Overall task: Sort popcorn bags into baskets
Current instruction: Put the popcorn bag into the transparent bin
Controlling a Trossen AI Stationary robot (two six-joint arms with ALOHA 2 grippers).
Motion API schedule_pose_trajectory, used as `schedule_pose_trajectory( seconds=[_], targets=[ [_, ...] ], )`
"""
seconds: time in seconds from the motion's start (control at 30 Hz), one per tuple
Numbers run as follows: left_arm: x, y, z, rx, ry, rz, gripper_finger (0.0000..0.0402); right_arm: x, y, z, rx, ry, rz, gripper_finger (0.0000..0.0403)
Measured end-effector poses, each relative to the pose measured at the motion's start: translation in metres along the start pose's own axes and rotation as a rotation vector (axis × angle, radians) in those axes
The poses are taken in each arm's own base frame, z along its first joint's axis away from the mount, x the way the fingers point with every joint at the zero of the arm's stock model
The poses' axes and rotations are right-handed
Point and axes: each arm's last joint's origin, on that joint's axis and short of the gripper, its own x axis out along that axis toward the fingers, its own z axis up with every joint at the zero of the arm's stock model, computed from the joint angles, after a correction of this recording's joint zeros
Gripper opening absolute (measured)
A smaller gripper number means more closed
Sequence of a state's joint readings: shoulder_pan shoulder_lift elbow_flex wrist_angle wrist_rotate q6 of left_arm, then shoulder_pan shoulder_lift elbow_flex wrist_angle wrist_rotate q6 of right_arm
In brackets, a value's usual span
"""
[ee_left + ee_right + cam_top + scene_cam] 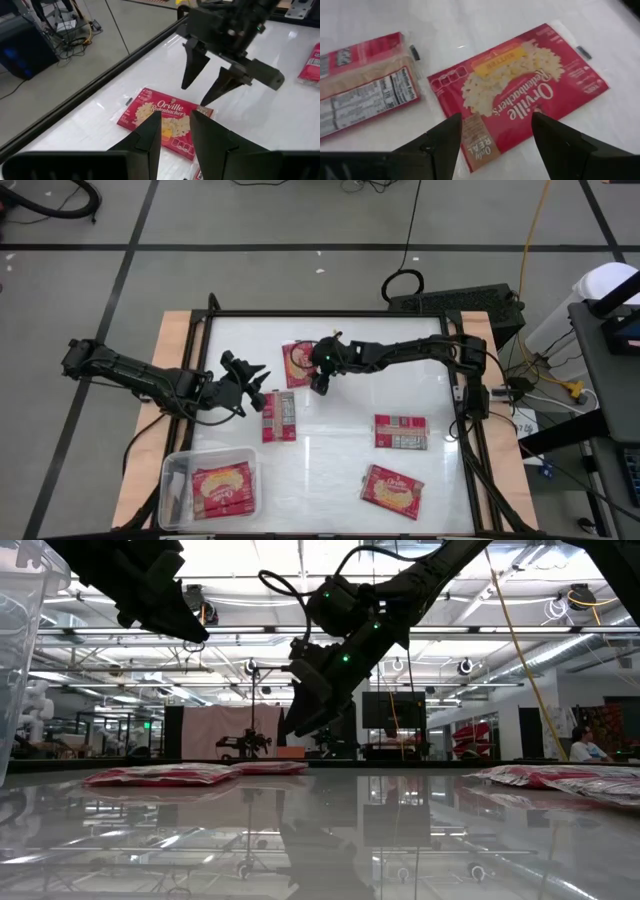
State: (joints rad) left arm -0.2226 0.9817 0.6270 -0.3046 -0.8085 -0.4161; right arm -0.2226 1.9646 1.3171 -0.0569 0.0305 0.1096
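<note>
The right gripper (322,383) hovers, fingers spread, over a flat red popcorn packet (298,363); the left gripper (255,387) waits nearby, fingers apart. The clear plastic tub (178,480) holds overlapping red packets (222,489).

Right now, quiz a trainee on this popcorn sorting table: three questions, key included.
1. True or false: the right gripper hangs with open jaws over a face-up popcorn bag.
2. How many bags lie loose on the table, outside the clear tub?
3. Which gripper is nearer the tub: A left, B right?

Key: 1 true. 2 four. 3 A.
</note>
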Motion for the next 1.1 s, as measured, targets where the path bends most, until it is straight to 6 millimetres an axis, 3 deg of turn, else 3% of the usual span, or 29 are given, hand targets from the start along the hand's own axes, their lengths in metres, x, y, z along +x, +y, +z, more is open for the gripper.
schedule_pose_trajectory(
  seconds=[0.2, 0.47, 0.6, 0.87, 1.1],
  targets=[
    [0.0, -0.001, 0.002, 0.003, -0.011, -0.005, 0.0106, 0.002, 0.011, -0.009, -0.001, 0.008, 0.0, 0.023],
    [0.0, -0.001, 0.002, -0.004, -0.015, -0.006, 0.0106, 0.01, 0.011, -0.018, -0.067, -0.152, 0.08, 0.0226],
    [0.0, -0.001, 0.002, -0.01, -0.018, -0.008, 0.0106, 0.023, 0.011, -0.032, -0.086, -0.094, 0.112, 0.0206],
    [-0.001, -0.002, 0.001, -0.015, -0.005, -0.033, 0.0106, 0.022, 0.014, -0.045, 0.106, 0.056, 0.103, 0.0169],
    [-0.001, -0.002, 0.001, -0.011, -0.004, -0.034, 0.0106, 0.003, 0.039, -0.044, 0.238, 0.14, 0.261, 0.0163]
  ],
)
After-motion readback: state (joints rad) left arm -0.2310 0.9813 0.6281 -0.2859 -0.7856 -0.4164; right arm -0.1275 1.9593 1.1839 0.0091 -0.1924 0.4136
